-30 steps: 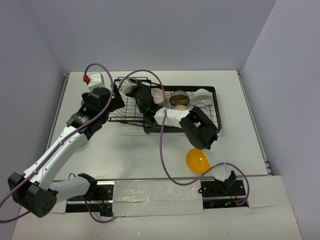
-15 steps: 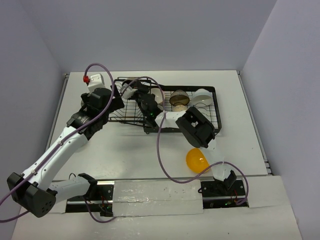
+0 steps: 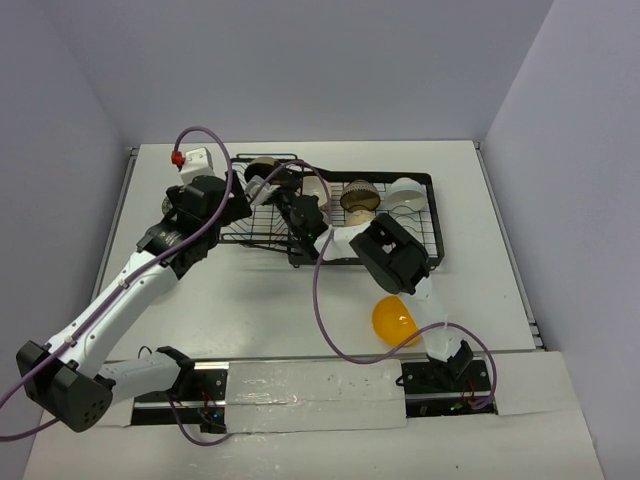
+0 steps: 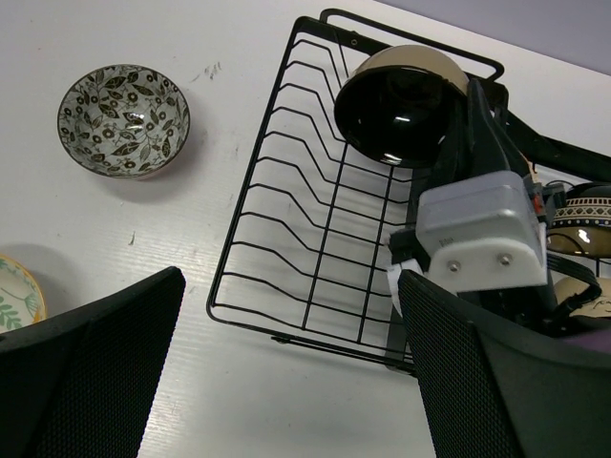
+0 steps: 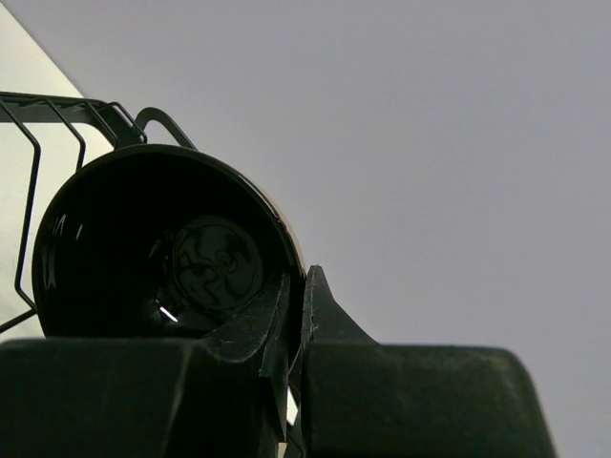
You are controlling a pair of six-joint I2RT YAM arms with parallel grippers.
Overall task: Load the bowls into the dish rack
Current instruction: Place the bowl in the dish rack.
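Where the table (image 3: 280, 300) runs along the near side of the rack (image 3: 433, 215), an orange bowl (image 3: 394, 321) sits alone, just beside the right arm's lower link. That right arm (image 3: 400, 258) rises from its base, folds at an elbow over the rack's near edge, and runs its forearm leftward and away across the wires toward the rack's far left corner. The left arm (image 3: 120, 300) runs left from its base, folds at an elbow, and stretches in one long diagonal to the rack's left side. Its left gripper (image 4: 291, 281) hangs over the rack's near left corner, jaws spread wide with nothing between them. Left of the rack a floral bowl (image 4: 124, 119) stands upright on the table, and the rim of another bowl (image 4: 14, 296) shows nearer. At the far left corner the right gripper (image 5: 291, 320) is pinched on the rim of a black bowl (image 4: 401, 103), one finger inside and one outside. That bowl is tipped on edge, mouth toward the left arm; whether it touches the wires I cannot tell. Along the rack's far side, to the right, stand a cream bowl (image 3: 315, 190), a brown bowl (image 3: 358, 196) and a white bowl (image 3: 405, 190).
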